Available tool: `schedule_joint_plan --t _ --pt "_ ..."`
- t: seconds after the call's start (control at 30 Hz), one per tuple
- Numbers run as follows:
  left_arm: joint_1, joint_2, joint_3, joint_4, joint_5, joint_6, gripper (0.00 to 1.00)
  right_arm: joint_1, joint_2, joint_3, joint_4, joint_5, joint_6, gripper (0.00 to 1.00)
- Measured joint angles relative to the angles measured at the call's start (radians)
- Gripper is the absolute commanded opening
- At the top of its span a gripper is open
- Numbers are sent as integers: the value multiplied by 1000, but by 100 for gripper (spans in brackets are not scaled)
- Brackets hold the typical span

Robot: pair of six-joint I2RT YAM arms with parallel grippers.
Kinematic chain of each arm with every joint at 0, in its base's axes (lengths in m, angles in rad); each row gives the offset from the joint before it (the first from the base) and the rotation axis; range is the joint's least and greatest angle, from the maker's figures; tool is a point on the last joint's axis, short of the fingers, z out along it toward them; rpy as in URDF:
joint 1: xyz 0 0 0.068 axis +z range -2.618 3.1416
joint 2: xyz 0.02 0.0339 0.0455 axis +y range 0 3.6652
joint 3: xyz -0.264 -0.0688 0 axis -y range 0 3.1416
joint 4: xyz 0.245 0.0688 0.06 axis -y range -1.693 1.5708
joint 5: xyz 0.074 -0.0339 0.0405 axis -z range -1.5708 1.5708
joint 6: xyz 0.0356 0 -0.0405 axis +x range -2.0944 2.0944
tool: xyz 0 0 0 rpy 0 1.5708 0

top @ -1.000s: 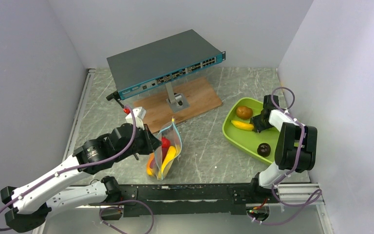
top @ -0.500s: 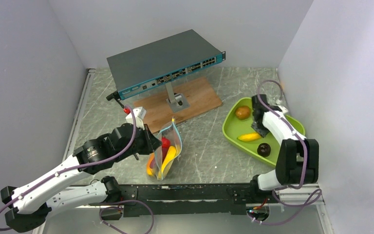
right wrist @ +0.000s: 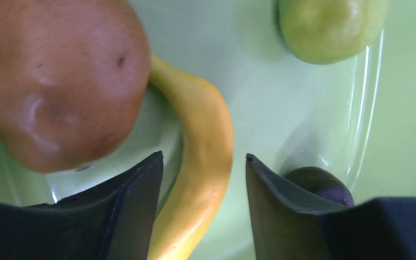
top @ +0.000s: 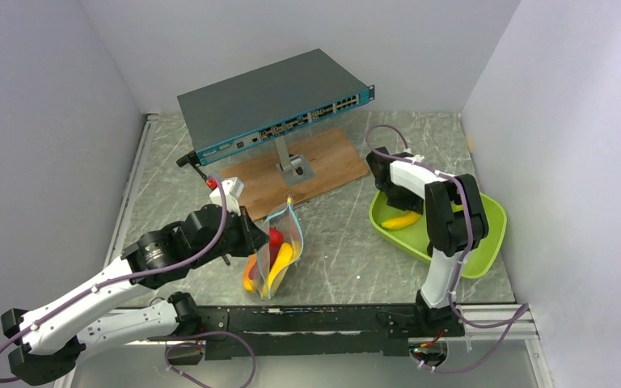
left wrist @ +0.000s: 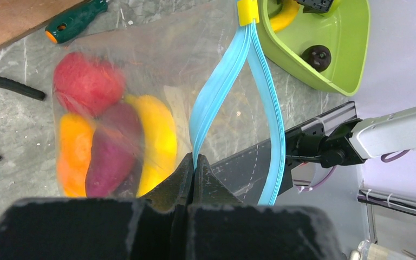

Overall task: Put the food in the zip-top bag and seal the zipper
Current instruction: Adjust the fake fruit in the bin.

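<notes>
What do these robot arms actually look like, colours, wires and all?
Both the left arm and the right arm are slim white tubes linked by chunky black joints. A thin purple cable loops loosely along each. The fingers are flat, dark, matte blades that taper towards their tips. No logos or markings are visible.

Left tool (left wrist: 195,163) apparently clamped tight, right tool (right wrist: 204,162) spread wide.

The right arm (top: 445,218) has swung across the lime-green tray (top: 489,234) to its left edge, its claw (right wrist: 203,157) now spread over the shifted yellow banana (top: 400,220).
</notes>
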Motion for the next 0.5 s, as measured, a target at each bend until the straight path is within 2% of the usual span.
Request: schedule_joint_plan --t 0.27,0.37,0.5 --pt "0 -28 -10 -3 -2 3 0 -32 -172 -89 158 -170 -93 70" --pt "0 -28 -10 -5 -5 4 0 -72 -268 -142 224 -256 -98 71" --pt "0 -36 -12 -6 -9 4 0 -174 -419 -295 320 -426 -74 71"
